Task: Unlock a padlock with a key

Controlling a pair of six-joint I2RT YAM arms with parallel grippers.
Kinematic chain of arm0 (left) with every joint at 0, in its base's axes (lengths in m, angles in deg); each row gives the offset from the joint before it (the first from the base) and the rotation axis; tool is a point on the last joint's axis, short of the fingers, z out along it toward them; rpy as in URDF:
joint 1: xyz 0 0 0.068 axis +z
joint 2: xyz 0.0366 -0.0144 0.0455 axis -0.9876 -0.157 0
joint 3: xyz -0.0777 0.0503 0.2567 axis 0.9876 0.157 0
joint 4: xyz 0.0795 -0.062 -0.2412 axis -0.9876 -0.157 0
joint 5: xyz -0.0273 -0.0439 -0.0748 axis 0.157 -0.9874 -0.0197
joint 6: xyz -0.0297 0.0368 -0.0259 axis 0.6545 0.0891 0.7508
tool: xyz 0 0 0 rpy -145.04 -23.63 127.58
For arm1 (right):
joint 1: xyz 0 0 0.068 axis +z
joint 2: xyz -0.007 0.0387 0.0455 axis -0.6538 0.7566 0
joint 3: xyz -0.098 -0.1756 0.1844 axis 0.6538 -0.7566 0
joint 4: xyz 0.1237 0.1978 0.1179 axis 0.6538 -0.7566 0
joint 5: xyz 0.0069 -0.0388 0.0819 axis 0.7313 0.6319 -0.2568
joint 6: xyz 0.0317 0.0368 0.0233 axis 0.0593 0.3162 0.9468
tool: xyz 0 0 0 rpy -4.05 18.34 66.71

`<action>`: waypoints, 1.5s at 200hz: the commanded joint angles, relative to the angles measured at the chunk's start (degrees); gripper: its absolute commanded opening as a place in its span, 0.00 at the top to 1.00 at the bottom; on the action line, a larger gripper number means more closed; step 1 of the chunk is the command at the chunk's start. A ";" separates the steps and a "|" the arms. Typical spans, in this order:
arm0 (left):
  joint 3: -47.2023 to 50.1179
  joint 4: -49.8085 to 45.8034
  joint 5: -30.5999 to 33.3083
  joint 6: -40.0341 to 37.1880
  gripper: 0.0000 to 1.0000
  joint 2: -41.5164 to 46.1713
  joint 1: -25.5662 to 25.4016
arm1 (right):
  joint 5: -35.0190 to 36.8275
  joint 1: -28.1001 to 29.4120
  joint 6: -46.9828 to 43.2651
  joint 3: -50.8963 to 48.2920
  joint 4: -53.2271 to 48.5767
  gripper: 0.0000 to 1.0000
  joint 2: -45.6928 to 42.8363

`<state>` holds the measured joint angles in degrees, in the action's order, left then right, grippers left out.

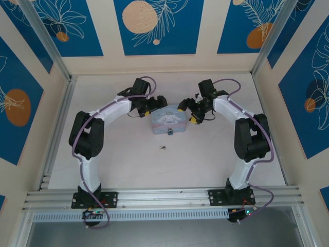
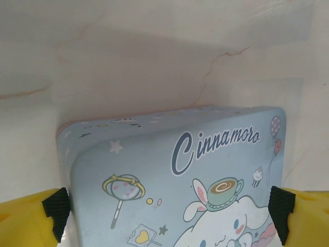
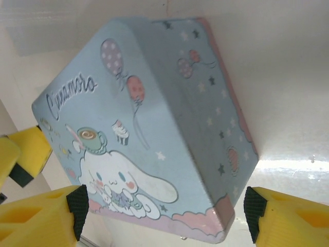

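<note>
A pale blue tin [image 1: 167,121] with a white cartoon figure lies mid-table. The tiny dark padlock [image 1: 170,132] hangs at its near edge. The key [image 1: 162,147], a dark speck, lies loose on the table in front of it. My left gripper [image 1: 154,105] is at the tin's far left corner. In the left wrist view the tin [image 2: 169,154] spans the wide gap of that gripper [image 2: 169,216], a pad by each side; whether they press I cannot tell. My right gripper [image 1: 189,113] is open around the tin's [image 3: 154,103] corner, and its right finger [image 3: 254,213] stands apart.
The table is pale, ringed by low cream walls [image 1: 164,64] under blue patterned panels. An aluminium rail [image 1: 164,198] carrying both arm bases runs along the near edge. Bare table lies between the key and the rail.
</note>
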<state>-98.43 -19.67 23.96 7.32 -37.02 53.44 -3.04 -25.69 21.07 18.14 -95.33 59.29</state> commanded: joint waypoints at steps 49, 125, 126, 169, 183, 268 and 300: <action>-2.28 -7.89 4.37 -2.97 0.00 2.56 -0.08 | 6.84 1.24 -1.56 -4.01 -4.46 0.19 -9.91; 8.39 -14.91 14.69 0.08 0.00 22.02 0.72 | 5.91 12.38 -9.71 -17.79 -5.31 0.27 -19.90; 8.62 -14.91 14.66 0.13 0.00 22.22 0.72 | 5.91 12.55 -9.75 -17.99 -5.09 0.27 -19.91; 12.35 -19.46 10.11 -2.90 0.00 26.57 2.13 | 9.94 20.47 -11.82 -19.12 0.66 0.33 -14.75; 13.28 -19.98 10.79 -5.35 0.00 27.95 2.21 | 11.67 22.17 -12.23 -17.48 0.69 0.36 -11.63; 25.37 -12.61 9.98 -1.46 0.00 36.95 4.41 | 15.97 25.91 -20.14 -5.46 -5.83 0.48 0.30; 26.50 -12.09 10.26 -1.23 0.00 37.80 4.50 | 14.64 26.00 -21.72 -2.85 -6.72 0.50 3.22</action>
<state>-72.86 -33.18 35.15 4.96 -0.69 57.35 12.25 0.18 2.12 13.18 -99.35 60.19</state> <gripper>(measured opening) 0.998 0.516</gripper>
